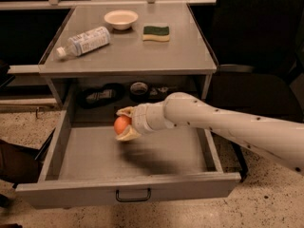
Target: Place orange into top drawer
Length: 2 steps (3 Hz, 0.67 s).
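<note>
Gripper (119,124): reaches in from the right on the white arm (228,125) and is closed around the orange (121,124), one finger above the fruit and one below. Both fingers touch its surface.

Orange: held in the gripper over the inside of the top drawer (128,186), toward the back and left of centre. It hangs clear of the drawer floor, and the arm's shadow falls on the floor beneath.

Top drawer: pulled out fully toward the camera. Grey walls, flat front, small dark bar handle (133,195) centred on the front face.

Recess behind the drawer, under the tabletop (128,56): several dark objects (99,96) and a round item (139,88) sit on a shelf. What they are cannot be told.

Tabletop items:
- A white bowl (121,19) stands upright at the back centre.
- A yellow sponge with a green top (156,33) lies just to the right of the bowl, apart from it.
- A clear plastic bottle (84,41) lies on its side at the left, cap pointing to the front-left edge.
</note>
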### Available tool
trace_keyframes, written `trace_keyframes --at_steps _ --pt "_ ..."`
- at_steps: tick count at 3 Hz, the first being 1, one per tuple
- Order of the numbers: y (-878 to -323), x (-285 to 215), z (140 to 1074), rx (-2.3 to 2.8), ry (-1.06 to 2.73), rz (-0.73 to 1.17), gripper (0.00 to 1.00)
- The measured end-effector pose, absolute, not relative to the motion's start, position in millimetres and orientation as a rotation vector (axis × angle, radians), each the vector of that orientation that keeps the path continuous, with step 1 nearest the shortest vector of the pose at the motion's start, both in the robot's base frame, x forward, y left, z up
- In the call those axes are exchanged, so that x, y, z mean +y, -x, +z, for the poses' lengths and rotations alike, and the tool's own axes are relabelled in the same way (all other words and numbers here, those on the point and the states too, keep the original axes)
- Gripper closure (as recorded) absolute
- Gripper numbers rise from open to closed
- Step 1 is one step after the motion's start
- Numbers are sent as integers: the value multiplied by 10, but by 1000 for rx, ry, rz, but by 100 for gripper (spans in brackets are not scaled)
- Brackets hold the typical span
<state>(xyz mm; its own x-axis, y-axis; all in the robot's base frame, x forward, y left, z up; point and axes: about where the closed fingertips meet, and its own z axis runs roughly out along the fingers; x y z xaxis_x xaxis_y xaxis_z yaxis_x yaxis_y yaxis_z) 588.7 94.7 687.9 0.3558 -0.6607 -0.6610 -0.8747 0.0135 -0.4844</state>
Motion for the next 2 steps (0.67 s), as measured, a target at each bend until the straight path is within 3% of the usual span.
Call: trace_keyframes --at_steps 2 --pt "-6332 1212 6320 1459 1737 286 100"
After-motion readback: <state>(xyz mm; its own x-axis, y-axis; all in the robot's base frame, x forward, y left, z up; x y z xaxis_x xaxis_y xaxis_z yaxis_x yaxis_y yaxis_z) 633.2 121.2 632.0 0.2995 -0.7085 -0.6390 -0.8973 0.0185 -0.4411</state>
